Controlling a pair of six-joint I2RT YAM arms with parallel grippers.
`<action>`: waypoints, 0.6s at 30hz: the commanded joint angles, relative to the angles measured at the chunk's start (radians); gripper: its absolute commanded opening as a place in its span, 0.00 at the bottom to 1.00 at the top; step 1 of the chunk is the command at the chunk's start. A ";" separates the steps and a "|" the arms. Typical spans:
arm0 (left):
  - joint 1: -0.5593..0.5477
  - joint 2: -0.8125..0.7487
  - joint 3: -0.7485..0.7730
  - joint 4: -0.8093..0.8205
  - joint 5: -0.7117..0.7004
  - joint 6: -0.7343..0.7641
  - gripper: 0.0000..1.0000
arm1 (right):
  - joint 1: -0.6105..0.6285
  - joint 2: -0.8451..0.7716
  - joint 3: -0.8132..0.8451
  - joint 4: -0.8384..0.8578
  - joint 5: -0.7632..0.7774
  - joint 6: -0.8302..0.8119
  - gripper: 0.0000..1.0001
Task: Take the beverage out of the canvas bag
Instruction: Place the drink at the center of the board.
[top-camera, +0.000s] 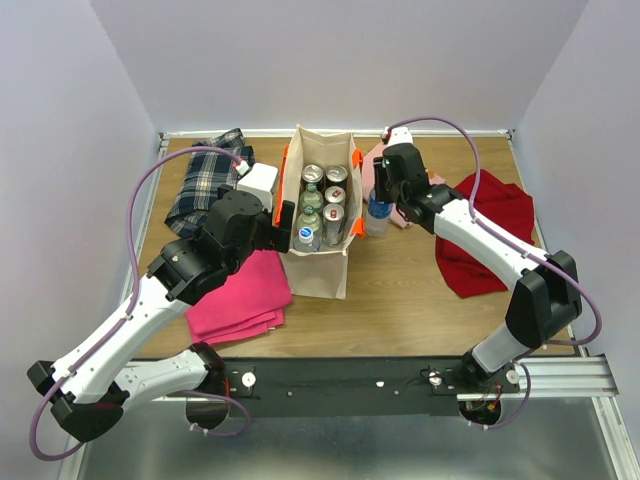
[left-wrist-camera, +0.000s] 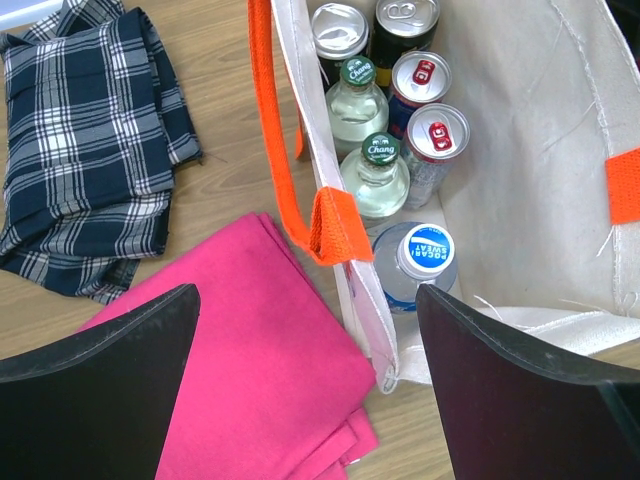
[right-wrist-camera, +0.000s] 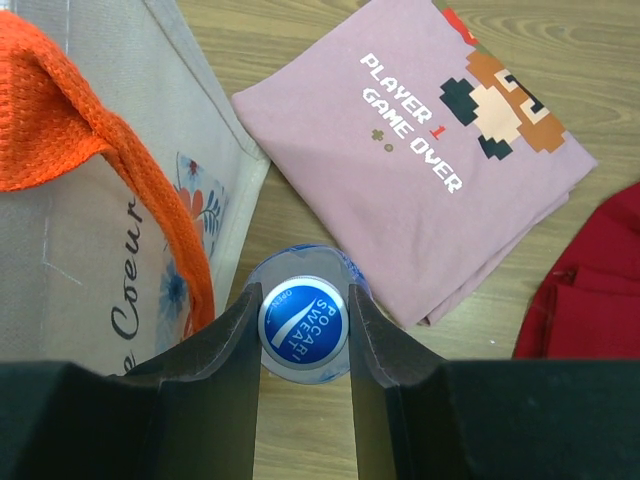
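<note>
On the surface (top-camera: 400, 310) the canvas bag (top-camera: 322, 270) stands upright; the left pincer (top-camera: 283, 222), spread apart, straddles its left wall, probably to steady it, while the right pincer (right-wrist-camera: 305, 330) clamps a blue-capped beverage bottle (top-camera: 377, 215) just outside its right wall

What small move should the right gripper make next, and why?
Probably open the right gripper and let go: it is shut on a Pocari Sweat bottle that already stands outside the canvas bag, apparently on the table beside it.
</note>
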 joint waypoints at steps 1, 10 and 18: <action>-0.003 -0.013 -0.009 0.008 -0.029 -0.010 0.99 | 0.015 -0.016 0.009 0.118 -0.001 0.001 0.01; -0.003 -0.008 -0.006 0.008 -0.019 -0.005 0.99 | 0.019 -0.045 -0.002 0.067 -0.053 0.029 0.01; -0.003 -0.008 -0.006 0.008 -0.005 -0.015 0.99 | 0.022 -0.042 0.024 0.011 -0.070 0.035 0.26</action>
